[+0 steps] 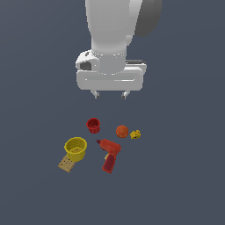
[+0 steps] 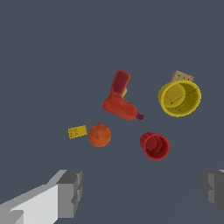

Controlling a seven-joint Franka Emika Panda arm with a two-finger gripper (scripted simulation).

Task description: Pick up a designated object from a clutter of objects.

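Observation:
The designated object [image 1: 136, 134] is a tiny yellow lumpy piece with dark spots, lying just to the exterior view's right of the orange ball [image 1: 122, 131]. In the wrist view the designated object [image 2: 77, 131] lies beside the orange ball [image 2: 99, 135]. My gripper [image 1: 110, 94] hangs open high above the clutter, nothing between its fingers [image 2: 70, 192]. It is above and behind the red cup [image 1: 93, 125], well clear of every item.
A red power drill [image 1: 110, 155] lies at the centre of the clutter. A yellow cup [image 1: 75, 148] stands at the exterior view's left, with a tan perforated block [image 1: 66, 164] against it. In the wrist view the red cup [image 2: 155, 145] is nearest the fingers.

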